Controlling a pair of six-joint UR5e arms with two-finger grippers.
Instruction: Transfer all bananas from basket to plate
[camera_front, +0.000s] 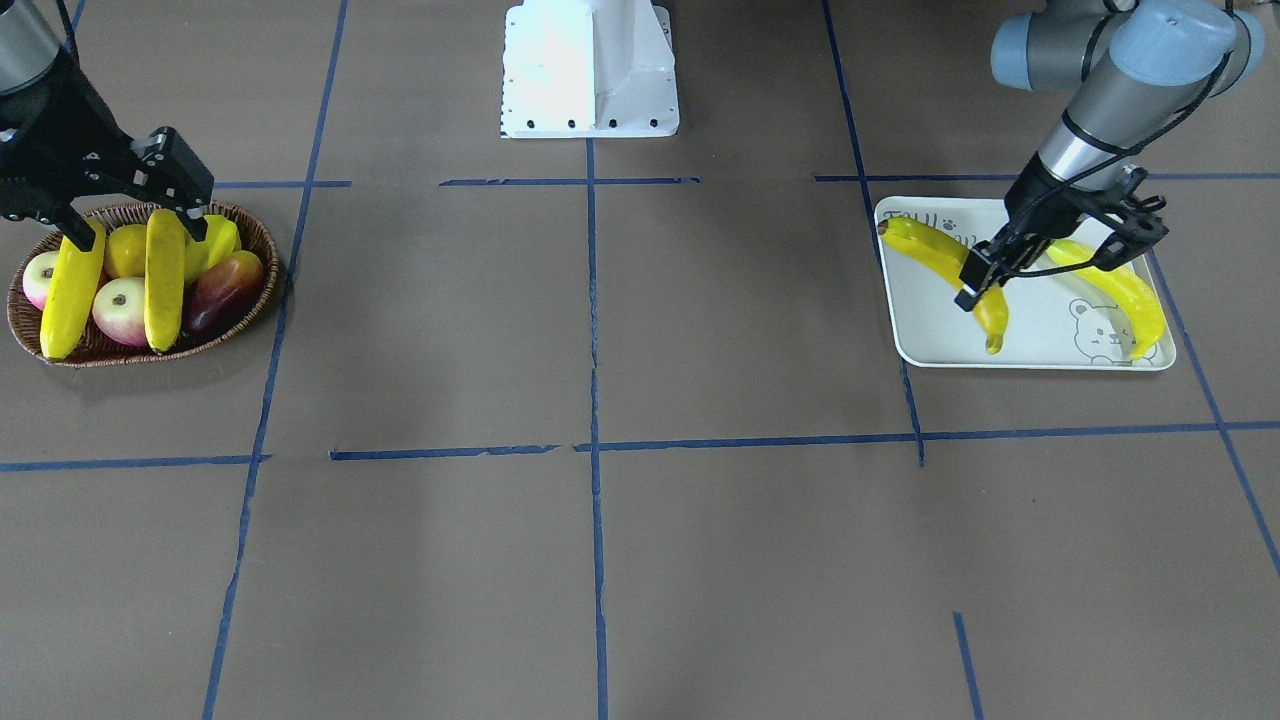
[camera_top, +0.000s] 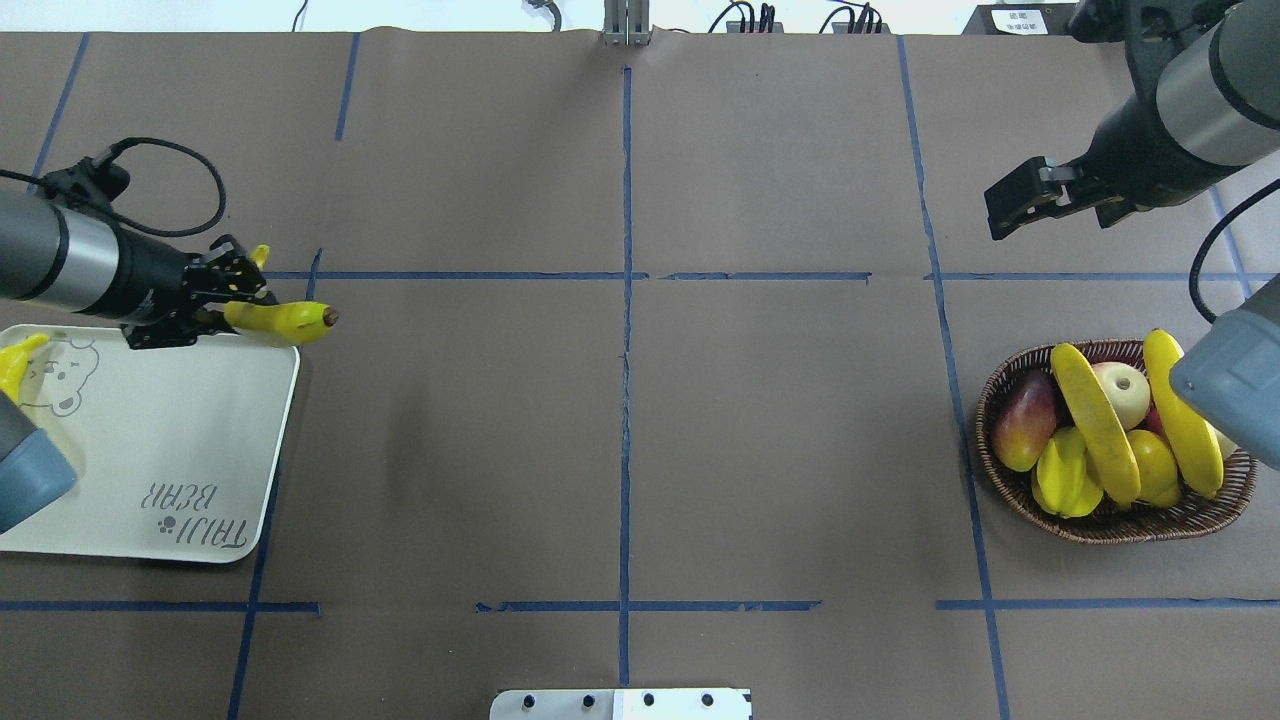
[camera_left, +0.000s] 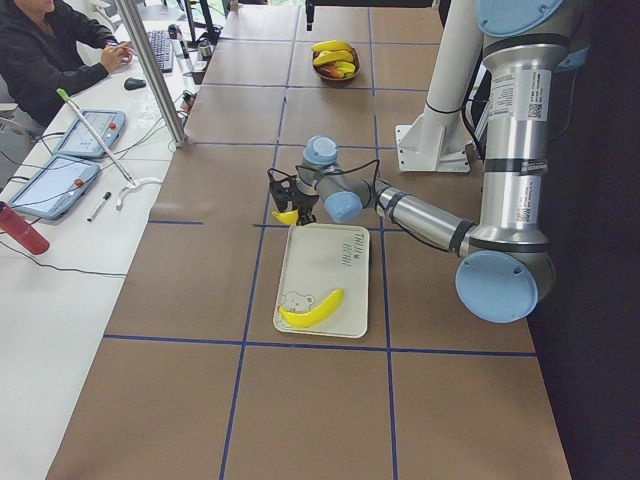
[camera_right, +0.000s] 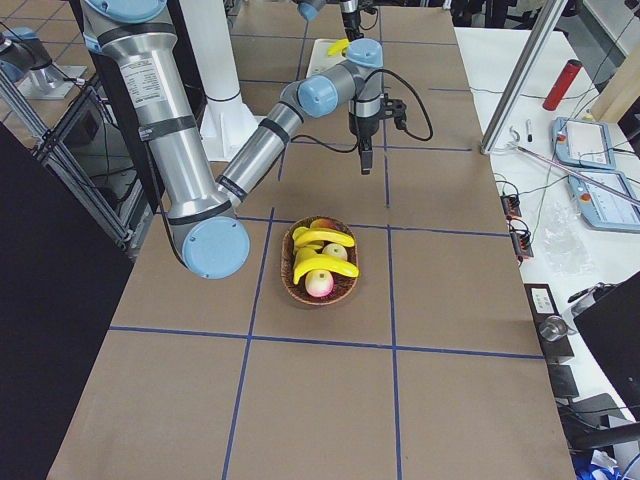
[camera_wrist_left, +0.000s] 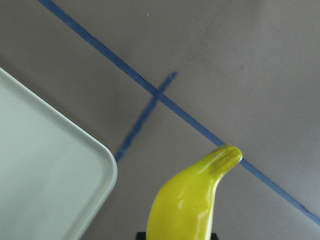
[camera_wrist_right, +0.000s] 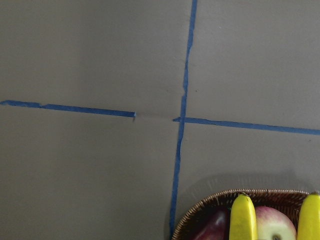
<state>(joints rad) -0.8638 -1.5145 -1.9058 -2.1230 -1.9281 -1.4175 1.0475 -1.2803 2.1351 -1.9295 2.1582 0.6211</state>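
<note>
Left gripper (camera_front: 985, 270): it is being kept clamped on a banana (camera_front: 930, 248), gripped near the middle so that neither end sags.
Held banana: it is being carried at the far inner corner of the plate (camera_top: 150, 470). In the overhead view its dark tip is jutting out past the rim, so a little more travel inward is probably needed before release. Contact with the plate cannot be told.
Plate banana (camera_front: 1120, 290): it is lying flat along one side, just beside the bear drawing (camera_front: 1100, 330), and bare plate is being left free for the others.
Right gripper (camera_front: 115, 180): it is being held spread wide and empty, raised close to the basket (camera_top: 1110, 528), apparently being lined up for the next pick.
Basket bananas: one (camera_top: 1095, 425) and another (camera_top: 1185, 420) are lying on top of the other fruit, so both are being left open to a grasp from above.
Banana count: four are being counted, with one held, one on the plate and two in the basket.
Other fruit: two apples (camera_front: 120, 310), one mango (camera_front: 225, 290), one starfruit (camera_top: 1065, 480) and one lemon (camera_top: 1155, 470) are being left alone.
Progress: the task is being judged roughly half done.
</note>
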